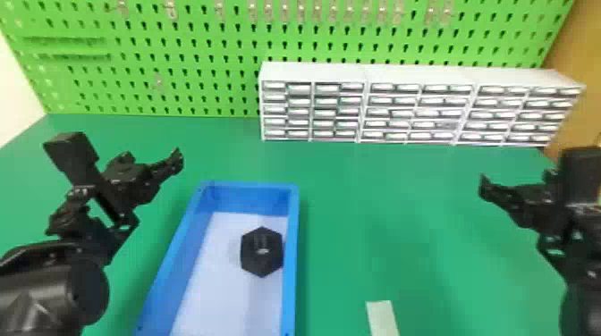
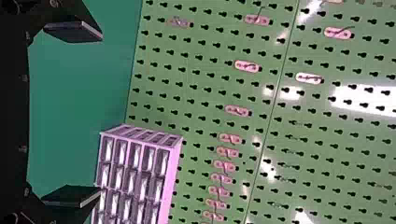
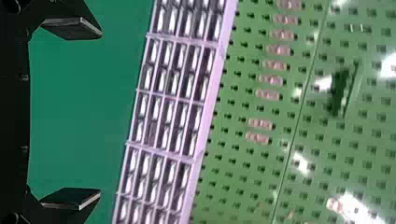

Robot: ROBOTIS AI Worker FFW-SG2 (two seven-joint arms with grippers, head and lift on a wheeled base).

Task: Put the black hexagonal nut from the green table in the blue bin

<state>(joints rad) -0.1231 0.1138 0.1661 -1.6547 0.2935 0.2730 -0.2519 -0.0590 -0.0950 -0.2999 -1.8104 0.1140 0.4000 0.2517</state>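
Bright light, white glare on the green pegboard, soft shadow beside the blue bin

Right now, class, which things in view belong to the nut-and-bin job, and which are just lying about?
Job:
- black hexagonal nut, inside the blue bin
- green table, under the bin
- left gripper and right gripper, both open and empty

Just about:
- pale strip on the table
- white drawer units
- green pegboard behind
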